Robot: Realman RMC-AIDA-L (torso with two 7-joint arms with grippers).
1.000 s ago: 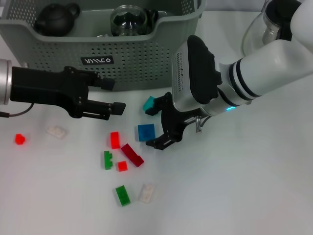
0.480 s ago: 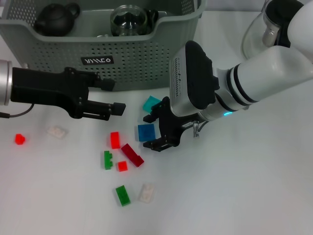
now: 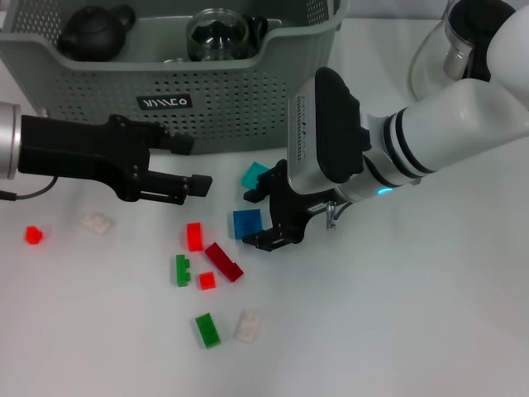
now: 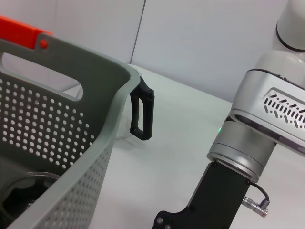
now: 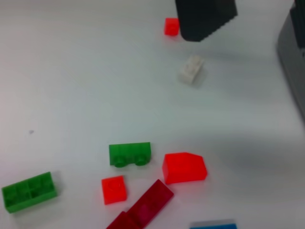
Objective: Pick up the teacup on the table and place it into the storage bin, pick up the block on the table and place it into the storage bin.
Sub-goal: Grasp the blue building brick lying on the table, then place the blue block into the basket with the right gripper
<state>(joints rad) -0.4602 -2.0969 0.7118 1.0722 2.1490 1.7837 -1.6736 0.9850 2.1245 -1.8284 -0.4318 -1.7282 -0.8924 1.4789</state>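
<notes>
A white tabletop (image 3: 397, 314) carries everything, with bare open room across its near and right parts. At the far left lie a small red block (image 3: 33, 235) and a white block (image 3: 96, 222). The left gripper (image 3: 188, 163) hovers low in front of the storage bin (image 3: 231, 99), its jaws spread wide and holding nothing. The bin stands at the far edge, its dipped front rim facing the robot; a black label (image 3: 164, 102) bears white marks too stylised to read. Inside sit a dark teapot (image 3: 92, 31) and a glass teacup (image 3: 216, 35). In the middle are scattered red, green, dark red and white blocks. The right gripper (image 3: 263, 217) reaches down with jaws open around the blue block (image 3: 246, 223), a teal block (image 3: 254, 174) just beside. A glass pot (image 3: 442, 50) stands far right.
</notes>
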